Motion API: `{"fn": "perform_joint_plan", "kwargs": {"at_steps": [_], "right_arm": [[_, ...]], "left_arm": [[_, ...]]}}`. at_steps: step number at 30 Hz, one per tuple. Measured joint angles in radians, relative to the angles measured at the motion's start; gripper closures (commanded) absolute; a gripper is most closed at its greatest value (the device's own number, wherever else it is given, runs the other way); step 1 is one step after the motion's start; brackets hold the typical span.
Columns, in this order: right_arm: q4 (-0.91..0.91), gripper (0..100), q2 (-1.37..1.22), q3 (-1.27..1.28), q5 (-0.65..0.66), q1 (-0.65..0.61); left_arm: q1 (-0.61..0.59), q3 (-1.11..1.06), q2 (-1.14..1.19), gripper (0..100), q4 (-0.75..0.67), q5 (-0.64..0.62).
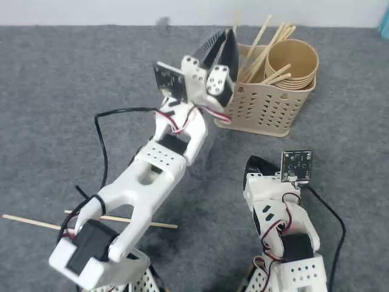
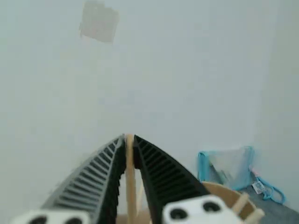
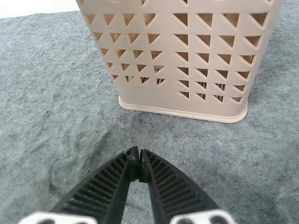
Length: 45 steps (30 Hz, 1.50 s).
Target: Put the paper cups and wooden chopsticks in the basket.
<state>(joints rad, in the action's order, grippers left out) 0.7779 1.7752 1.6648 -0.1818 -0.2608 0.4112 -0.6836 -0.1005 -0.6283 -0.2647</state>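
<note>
Left gripper [image 2: 129, 137] pinches a chopstick [image 2: 131, 186], standing up; basket [image 1: 261, 112] just at its 3 o'clock; right gripper [image 3: 138, 161] clenched, empty.

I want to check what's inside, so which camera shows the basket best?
The high view looks into the basket, paper cups and chopsticks inside. The right wrist view gives its perforated wall; the left wrist view, a cup rim.

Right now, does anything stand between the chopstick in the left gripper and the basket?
Nothing visible does. The left gripper, shut on the chopstick, is right at the rim of the basket. The cups fill its other end. The right gripper sits low over the table, in front of it.
</note>
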Motion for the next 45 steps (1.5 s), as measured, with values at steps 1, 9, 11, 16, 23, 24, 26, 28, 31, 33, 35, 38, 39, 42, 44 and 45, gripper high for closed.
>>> {"fn": "perform_joint_plan", "kwargs": {"at_steps": [1,9,11,16,23,24,26,28,31,33,35,38,39,42,44,45], "right_arm": [[0.0,98.6,0.0,0.0,0.0,0.0],[0.0,98.6,0.0,0.0,0.0,0.0],[0.0,98.6,0.0,0.0,0.0,0.0],[0.0,98.6,0.0,0.0,0.0,0.0],[0.0,98.6,0.0,0.0,0.0,0.0],[0.0,98.6,0.0,0.0,0.0,0.0],[0.0,98.6,0.0,0.0,0.0,0.0],[0.0,98.6,0.0,0.0,0.0,0.0],[0.0,98.6,0.0,0.0,0.0,0.0],[0.0,98.6,0.0,0.0,0.0,0.0],[0.0,98.6,0.0,0.0,0.0,0.0],[0.0,98.6,0.0,0.0,0.0,0.0],[0.0,98.6,0.0,0.0,0.0,0.0],[0.014,98.6,0.0,0.0,0.0,0.0],[0.031,98.6,0.0,0.0,0.0,0.0],[0.037,98.6,0.0,0.0,0.0,0.0]], "left_arm": [[0.006,-0.021,-0.002,99,-0.015,0.0],[0.049,-0.095,-0.023,99,-0.034,0.002],[0.051,-0.095,-0.025,98,-0.032,0.002],[0.051,-0.005,-0.028,84,0.112,0.002],[0.011,0.138,-0.115,79,0.483,-0.009],[0.011,0.144,-0.143,79,0.535,-0.018],[0.011,0.149,-0.21,81,0.635,-0.026],[0.011,0.149,-0.293,85,0.726,-0.031],[0.011,0.149,-0.436,94,0.845,-0.031],[-0.005,0.149,-0.532,100,0.925,-0.031],[-0.04,0.149,-0.629,99,1.01,-0.034],[-0.12,0.149,-0.763,99,1.14,-0.034],[-0.155,0.149,-0.802,99,1.189,-0.034],[-0.284,0.15,-0.908,99,1.344,-0.035],[-0.391,0.15,-0.964,99,1.448,-0.035],[-0.457,0.15,-0.987,99,1.498,-0.035]]}}
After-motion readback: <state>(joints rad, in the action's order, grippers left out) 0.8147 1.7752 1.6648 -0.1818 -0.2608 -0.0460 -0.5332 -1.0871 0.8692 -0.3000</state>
